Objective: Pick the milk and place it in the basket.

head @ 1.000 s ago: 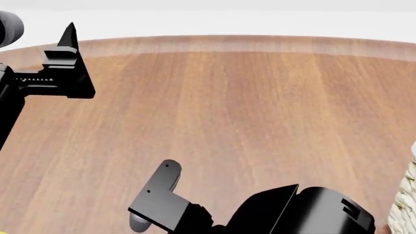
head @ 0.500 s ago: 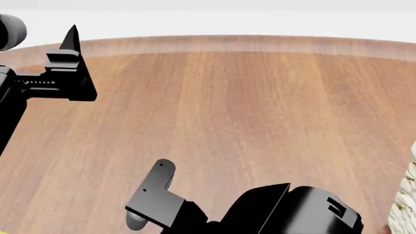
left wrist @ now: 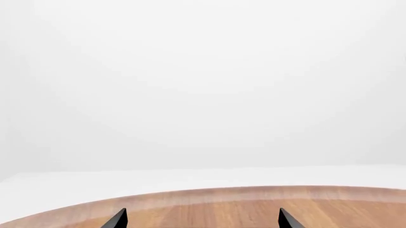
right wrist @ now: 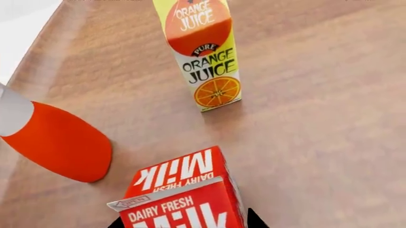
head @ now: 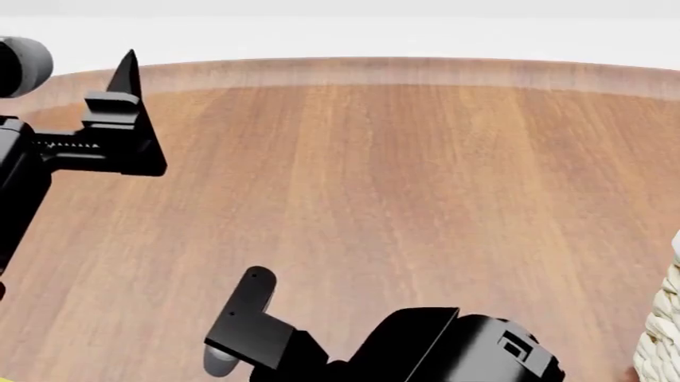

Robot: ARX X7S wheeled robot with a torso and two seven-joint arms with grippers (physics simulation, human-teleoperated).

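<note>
- Under the right wrist camera: milk (right wrist: 184,194) upright on the desk (right wrist: 317,142), its red top between the two dark tips of the right gripper (right wrist: 184,222); contact not visible, can't tell if it is grasped.
- Beyond the milk: juice (right wrist: 201,52) upright, well apart.
- Beside the milk: orange-and-white bottle (right wrist: 54,140), near but apart.
- Head view: basket (head: 661,334) at the right edge, only a sliver showing.
- Left gripper (left wrist: 199,219): fingers spread, holding nothing, raised over the desk's far edge.

Milk carton (right wrist: 180,194): "Milk", "DAIRY FRESH". Juice carton (right wrist: 201,52): "ORANGE JUICE", "PURE ORANGE JUICE".
</note>
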